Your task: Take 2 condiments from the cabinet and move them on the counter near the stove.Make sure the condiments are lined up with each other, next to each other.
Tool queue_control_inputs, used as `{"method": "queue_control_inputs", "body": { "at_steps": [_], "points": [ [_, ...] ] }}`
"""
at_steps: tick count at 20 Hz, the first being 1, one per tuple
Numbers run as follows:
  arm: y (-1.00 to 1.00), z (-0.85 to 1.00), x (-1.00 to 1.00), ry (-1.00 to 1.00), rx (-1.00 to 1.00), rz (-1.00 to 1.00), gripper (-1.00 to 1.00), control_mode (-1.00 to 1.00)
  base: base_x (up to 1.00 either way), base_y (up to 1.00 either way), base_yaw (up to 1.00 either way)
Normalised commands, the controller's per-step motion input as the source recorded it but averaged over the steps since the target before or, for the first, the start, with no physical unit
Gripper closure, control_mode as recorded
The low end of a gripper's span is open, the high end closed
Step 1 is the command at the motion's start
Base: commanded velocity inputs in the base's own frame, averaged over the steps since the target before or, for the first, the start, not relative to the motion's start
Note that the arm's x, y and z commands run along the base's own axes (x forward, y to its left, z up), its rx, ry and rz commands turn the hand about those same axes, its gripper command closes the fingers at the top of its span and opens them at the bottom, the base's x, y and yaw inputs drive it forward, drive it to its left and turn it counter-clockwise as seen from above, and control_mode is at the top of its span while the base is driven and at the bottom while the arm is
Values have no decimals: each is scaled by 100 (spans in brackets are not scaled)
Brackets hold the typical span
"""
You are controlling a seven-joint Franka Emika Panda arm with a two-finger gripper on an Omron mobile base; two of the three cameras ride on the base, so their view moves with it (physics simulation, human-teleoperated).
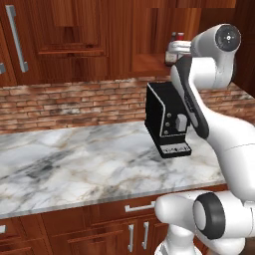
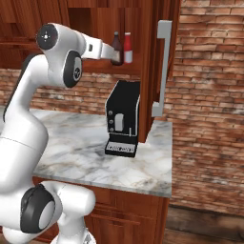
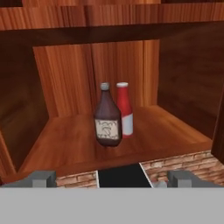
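I see the brick wall [image 2: 209, 95] behind and to the right of the work area, with wood doors [image 1: 50, 40] and their silver bar handles [image 1: 16, 39] on the left. The marble counter [image 1: 74, 164] runs long and flat below them; its surface around the coffee machine is bare. The stove is outside what I can inspect.

The cabinet [image 3: 65, 140] is a reddish-brown wall unit with an open niche, sitting directly above the black coffee machine [image 2: 124, 116]. That machine stands on the counter under the niche, beneath the raised arm. An open door with a long silver handle [image 2: 163, 66] stands just to the right of the niche in the right base view.

The arm [image 2: 57, 52] rises from the base, bends at the elbow and reaches level toward the niche, wrist pointed at the shelf.

Both condiments stand upright on the niche floor, touching or nearly so. The dark bottle [image 3: 107, 117] is in front and left in the hand view; the red bottle [image 3: 124, 109] with its white cap stands just behind and right. The dark bottle carries 1 pale label with dark marks I cannot read.

The gripper [image 3: 113, 178] sits at the niche mouth, short of the bottles, its 2 fingertips [image 3: 41, 178] spread wide and holding nothing.
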Motion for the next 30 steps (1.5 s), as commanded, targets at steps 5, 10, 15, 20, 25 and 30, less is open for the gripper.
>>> {"method": "queue_control_inputs", "body": {
  "at_steps": [5, 10, 15, 20, 25, 30],
  "points": [
    [0, 1, 9, 1, 0, 0, -100, -100, 0, 0, 0],
    [0, 0, 22, 3, 0, 0, -100, -100, 0, 0, 0],
    [0, -3, 49, 0, -2, 0, -100, -100, 0, 0, 0],
    [0, -10, 43, 0, -6, 0, -100, -100, 0, 0, 0],
    [-1, -1, 30, 0, -2, 0, -100, -100, 0, 0, 0],
    [-4, 0, 22, 1, 0, 0, -100, -100, 0, 0, 0]
  ]
}}
